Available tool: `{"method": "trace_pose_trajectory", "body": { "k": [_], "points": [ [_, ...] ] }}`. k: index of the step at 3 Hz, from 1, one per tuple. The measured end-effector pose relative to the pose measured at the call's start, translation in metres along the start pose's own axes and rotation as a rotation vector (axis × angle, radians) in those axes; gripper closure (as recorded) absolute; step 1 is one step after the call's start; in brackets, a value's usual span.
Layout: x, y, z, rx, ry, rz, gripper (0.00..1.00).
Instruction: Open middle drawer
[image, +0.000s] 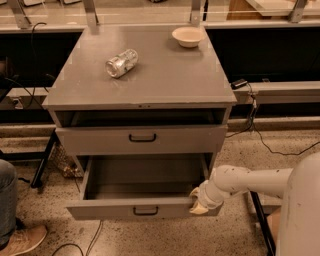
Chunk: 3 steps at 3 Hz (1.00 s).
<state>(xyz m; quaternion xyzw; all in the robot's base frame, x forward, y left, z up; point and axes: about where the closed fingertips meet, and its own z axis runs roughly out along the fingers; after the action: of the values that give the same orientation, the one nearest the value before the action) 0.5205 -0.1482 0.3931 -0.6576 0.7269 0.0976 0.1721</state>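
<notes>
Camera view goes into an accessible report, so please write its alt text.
The middle drawer of a grey cabinet stands pulled out, the robot's tool at its front panel's right end. A tipped can and a bowl rest on top.

Can (121, 62) and bowl (187, 36) on cabinet top (165, 82)

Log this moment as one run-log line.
middle drawer: pulled out | gripper: at its front corner, image right | drawer above: closed
</notes>
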Motion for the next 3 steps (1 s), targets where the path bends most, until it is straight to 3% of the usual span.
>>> {"method": "trace_pose_trajectory", "body": {
  "k": [2, 3],
  "points": [
    [-0.0006, 0.0024, 0.0028, -0.006, -0.001, -0.001, 0.04],
    [-0.0014, 0.0038, 0.0039, -0.010, 0.001, -0.003, 0.00]
  ]
}}
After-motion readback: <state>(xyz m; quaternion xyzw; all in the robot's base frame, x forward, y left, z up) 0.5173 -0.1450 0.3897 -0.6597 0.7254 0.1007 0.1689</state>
